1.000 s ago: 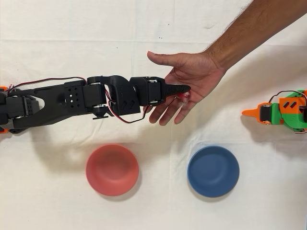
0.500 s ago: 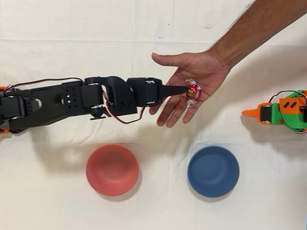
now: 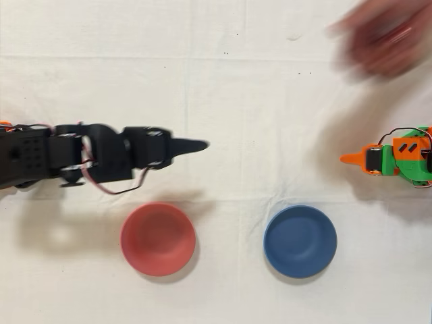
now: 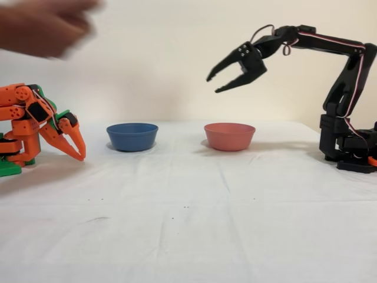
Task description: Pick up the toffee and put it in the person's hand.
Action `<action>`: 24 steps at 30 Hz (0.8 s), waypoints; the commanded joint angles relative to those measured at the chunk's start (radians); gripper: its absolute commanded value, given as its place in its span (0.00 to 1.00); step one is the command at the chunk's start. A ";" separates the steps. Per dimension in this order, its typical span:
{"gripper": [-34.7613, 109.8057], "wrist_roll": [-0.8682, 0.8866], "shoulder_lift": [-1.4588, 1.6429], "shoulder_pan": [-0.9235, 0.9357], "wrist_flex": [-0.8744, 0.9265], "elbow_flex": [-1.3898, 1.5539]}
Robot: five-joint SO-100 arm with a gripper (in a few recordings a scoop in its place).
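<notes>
My black gripper (image 4: 213, 85) hangs open high above the table, with nothing between its fingers. In the overhead view the gripper (image 3: 198, 144) points right, above the red bowl. The person's hand (image 3: 386, 39) is a motion-blurred shape at the top right, well away from the gripper. From the side, the hand (image 4: 46, 25) is blurred in the upper left corner, fingers curled. The toffee is hidden from view.
A red bowl (image 3: 158, 239) and a blue bowl (image 3: 300, 241) sit side by side on the white cloth; the fixed view has the blue bowl (image 4: 132, 136) left of the red bowl (image 4: 229, 135). The idle orange arm (image 3: 395, 158) rests at the right edge.
The toffee lay in the person's palm half a second ago. The hand has since pulled away toward the top right, and my arm has drawn back to the left.
</notes>
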 commanded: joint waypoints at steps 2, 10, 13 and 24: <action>0.28 -0.002 0.270 0.048 0.046 0.175; 0.24 0.003 0.609 0.083 0.075 0.517; 0.24 -0.012 0.749 0.083 0.067 0.664; 0.24 -0.052 1.057 0.081 0.100 0.985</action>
